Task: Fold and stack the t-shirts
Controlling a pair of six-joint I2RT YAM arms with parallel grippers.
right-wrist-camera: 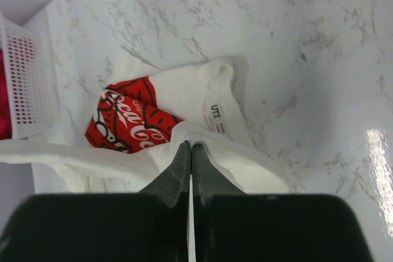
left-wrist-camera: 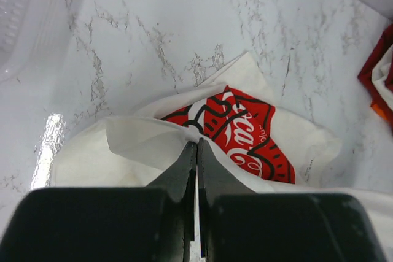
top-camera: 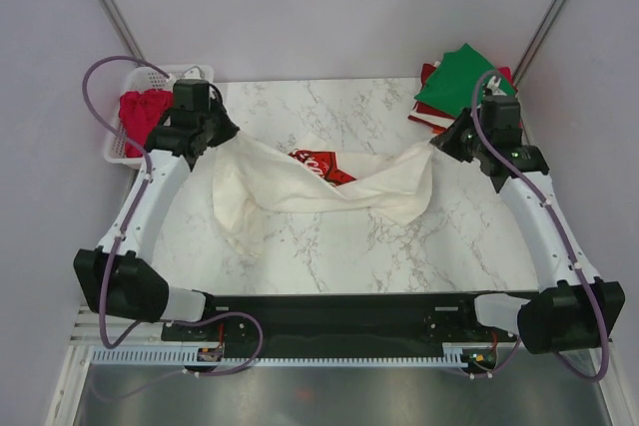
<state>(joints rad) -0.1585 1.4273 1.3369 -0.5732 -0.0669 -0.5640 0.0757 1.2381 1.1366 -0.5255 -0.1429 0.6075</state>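
Marble-pattern white table (top-camera: 339, 256): large cream-white cloth t-shirt (top-camera: 319, 187) at centre, spanning from left gripper (top-camera: 226, 141) to right gripper (top-camera: 439, 143), each pinching one end, its middle resting on the tabletop.
Far left: white plastic lattice basket (top-camera: 118, 152), red cloth t-shirt (top-camera: 143, 107) inside.
Far right: pile of folded cloth t-shirts (top-camera: 429, 72), green cloth t-shirt (top-camera: 461, 82) on top.

Grip: the jaws of the left gripper (left-wrist-camera: 197, 143) are closed on a pinched fold of the cream-white t-shirt (left-wrist-camera: 132, 142).
Shirt: bunched on the desk (left-wrist-camera: 153, 29), red Coca-Cola logo (left-wrist-camera: 242, 133) turned upward.
Right edge: dark-red, white and orange cloth (left-wrist-camera: 379, 72) is seen.
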